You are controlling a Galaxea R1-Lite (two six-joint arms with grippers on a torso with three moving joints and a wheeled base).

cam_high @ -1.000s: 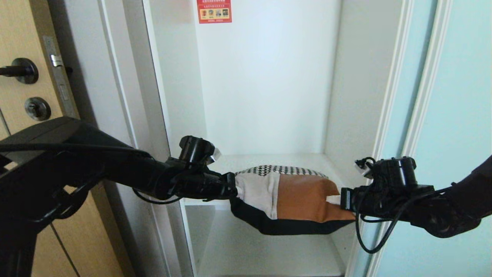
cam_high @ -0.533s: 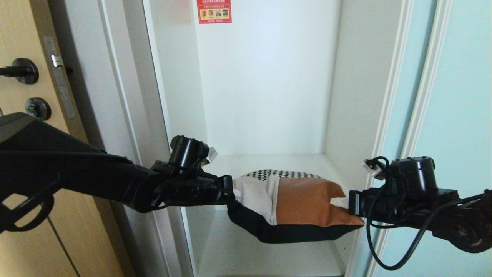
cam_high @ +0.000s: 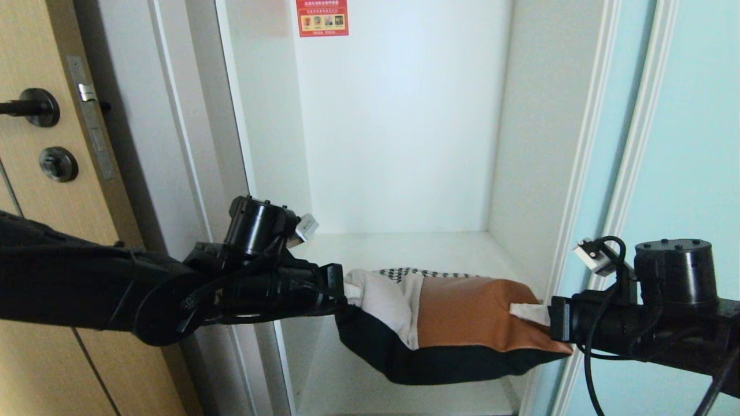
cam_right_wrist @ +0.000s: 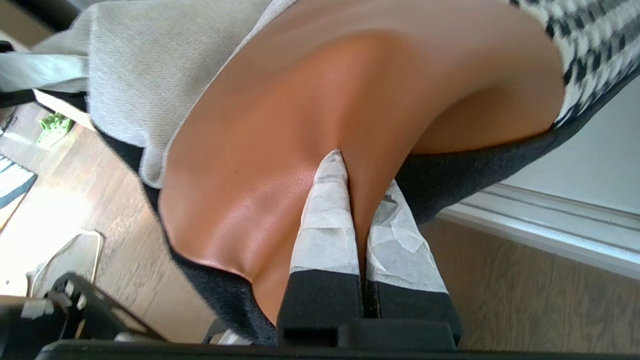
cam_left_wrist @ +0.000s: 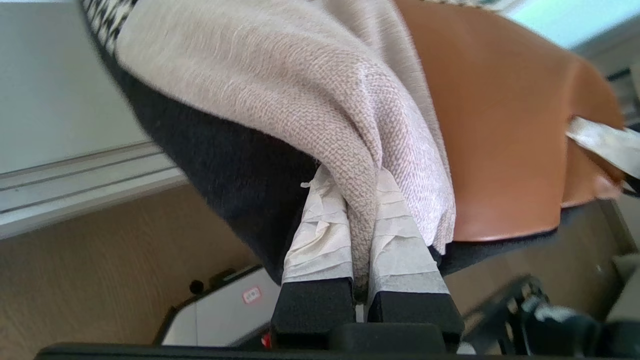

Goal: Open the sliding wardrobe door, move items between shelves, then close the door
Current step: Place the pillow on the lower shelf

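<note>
The items (cam_high: 462, 323), a soft bundle of black knit, tan-brown and white cloth, hang between my two grippers in front of the open white compartment. My left gripper (cam_high: 347, 292) is shut on the white cloth (cam_left_wrist: 300, 75) at the bundle's left end. The right gripper (cam_high: 535, 315) is shut on a fold of the tan-brown piece (cam_right_wrist: 280, 125) at the right end. The bundle sags just before the front edge of the upper shelf (cam_high: 404, 245), above the lower shelf (cam_high: 404, 398). The sliding wardrobe door (cam_high: 694, 144), pale aqua, stands slid to the right.
A light wooden door with a black lever handle (cam_high: 29, 107) stands at the left, beside the white wardrobe frame (cam_high: 191, 144). A red sticker (cam_high: 322, 17) is on the compartment's back wall. The compartment is narrow, with both arms close to its side walls.
Both grippers have drawn back toward me and a little higher, carrying the bundle off the upper shelf's front edge. It now hangs higher and closer.
</note>
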